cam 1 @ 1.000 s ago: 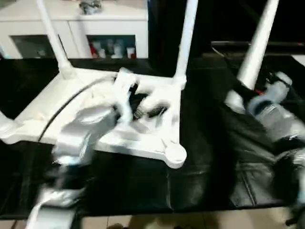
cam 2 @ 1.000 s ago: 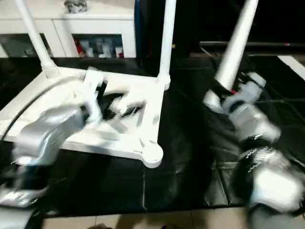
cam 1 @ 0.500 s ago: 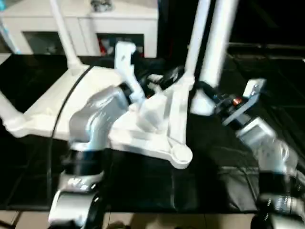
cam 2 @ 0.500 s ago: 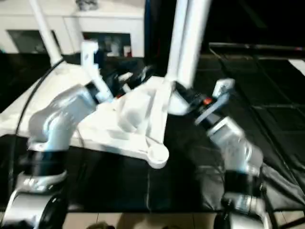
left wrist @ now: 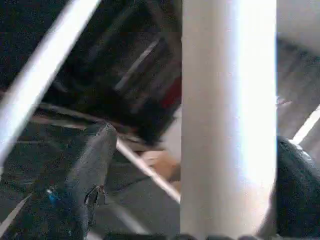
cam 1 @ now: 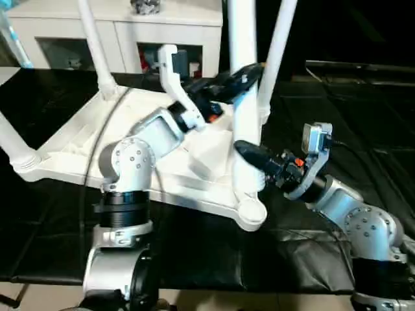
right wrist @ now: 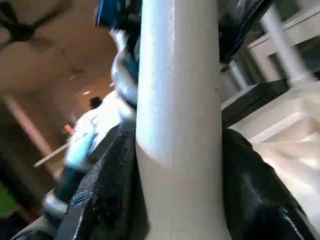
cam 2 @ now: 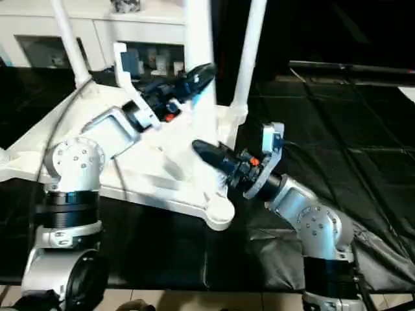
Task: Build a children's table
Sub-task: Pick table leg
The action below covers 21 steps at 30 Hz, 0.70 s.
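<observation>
Table leg (cam 1: 243, 97) in right hand (cam 1: 249, 157), cabinet (cam 1: 123, 32) behind.

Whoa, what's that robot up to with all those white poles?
It is putting together a children's table. The white table top lies upside down on a black surface, with three legs already standing in corner sockets. The right pincer is closed around the fourth leg low down, holding it upright just above the near corner socket. The left pincer sits higher on the same leg with its fingers spread wide on either side of it, not squeezing.
</observation>
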### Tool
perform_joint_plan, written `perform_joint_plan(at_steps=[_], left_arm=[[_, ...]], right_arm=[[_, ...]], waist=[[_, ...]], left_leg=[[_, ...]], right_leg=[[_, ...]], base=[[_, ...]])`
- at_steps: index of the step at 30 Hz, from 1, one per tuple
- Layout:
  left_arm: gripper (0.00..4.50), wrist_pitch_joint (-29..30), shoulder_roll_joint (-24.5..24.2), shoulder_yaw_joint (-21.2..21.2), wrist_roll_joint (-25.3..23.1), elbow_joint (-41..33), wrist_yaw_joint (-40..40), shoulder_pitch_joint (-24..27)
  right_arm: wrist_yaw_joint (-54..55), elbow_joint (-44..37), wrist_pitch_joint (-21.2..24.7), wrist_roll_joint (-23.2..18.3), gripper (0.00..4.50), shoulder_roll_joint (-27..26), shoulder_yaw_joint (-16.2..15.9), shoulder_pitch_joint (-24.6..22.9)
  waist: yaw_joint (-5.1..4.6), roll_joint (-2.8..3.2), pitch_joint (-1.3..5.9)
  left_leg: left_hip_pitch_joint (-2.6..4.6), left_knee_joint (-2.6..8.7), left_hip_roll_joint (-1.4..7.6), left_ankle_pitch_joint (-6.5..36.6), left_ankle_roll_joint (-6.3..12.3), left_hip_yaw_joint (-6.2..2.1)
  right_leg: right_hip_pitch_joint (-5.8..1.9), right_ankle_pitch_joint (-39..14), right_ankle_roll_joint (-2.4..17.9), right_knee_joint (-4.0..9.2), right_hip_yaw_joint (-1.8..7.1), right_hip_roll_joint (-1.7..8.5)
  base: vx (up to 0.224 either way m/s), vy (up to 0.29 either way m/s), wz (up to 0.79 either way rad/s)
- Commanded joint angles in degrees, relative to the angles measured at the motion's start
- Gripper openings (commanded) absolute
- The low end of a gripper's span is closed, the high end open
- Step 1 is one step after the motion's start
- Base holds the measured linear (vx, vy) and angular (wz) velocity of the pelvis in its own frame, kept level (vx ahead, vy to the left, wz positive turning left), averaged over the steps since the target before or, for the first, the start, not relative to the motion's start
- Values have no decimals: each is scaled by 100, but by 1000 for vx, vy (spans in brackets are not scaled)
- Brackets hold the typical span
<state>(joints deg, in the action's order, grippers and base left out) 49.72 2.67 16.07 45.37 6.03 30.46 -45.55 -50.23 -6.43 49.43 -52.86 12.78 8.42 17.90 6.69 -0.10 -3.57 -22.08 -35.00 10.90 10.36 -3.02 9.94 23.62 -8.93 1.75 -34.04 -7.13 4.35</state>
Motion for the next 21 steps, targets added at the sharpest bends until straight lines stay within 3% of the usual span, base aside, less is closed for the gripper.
perform_joint_plan(at_steps=[1,2,7,13,21], left_arm=[[450,301,-45,41,503,-140,386,-39],[450,482,-86,59,912,-248,888,70],[412,987,-169,164,1868,-345,1873,252],[355,1317,-331,34,2233,-313,2432,271],[294,1435,-475,-64,2432,-223,2783,274]], right_arm=[[-143,-215,111,-193,193,109,-44,-35],[-249,-244,205,-264,193,170,-71,-59],[-585,-306,482,-470,193,366,-175,-104],[-762,-350,615,-636,193,501,-250,-125],[-903,-362,592,-668,193,639,-276,-176]], waist=[[37,-112,453],[52,-123,452],[35,-117,441],[21,-109,409],[9,-94,422]], left_leg=[[56,375,201,624,279,-60],[60,375,200,585,276,-58],[66,381,208,664,257,-55],[123,413,213,946,104,-72],[136,457,265,1003,6,-102]], right_leg=[[-372,-2157,366,517,318,474],[-367,-2225,391,515,321,483],[-364,-2347,333,537,321,470],[-340,-2854,108,621,306,475],[-371,-2596,177,595,316,489]], base=[[0,0,0],[0,0,0],[0,0,0],[0,0,0],[0,0,0]])
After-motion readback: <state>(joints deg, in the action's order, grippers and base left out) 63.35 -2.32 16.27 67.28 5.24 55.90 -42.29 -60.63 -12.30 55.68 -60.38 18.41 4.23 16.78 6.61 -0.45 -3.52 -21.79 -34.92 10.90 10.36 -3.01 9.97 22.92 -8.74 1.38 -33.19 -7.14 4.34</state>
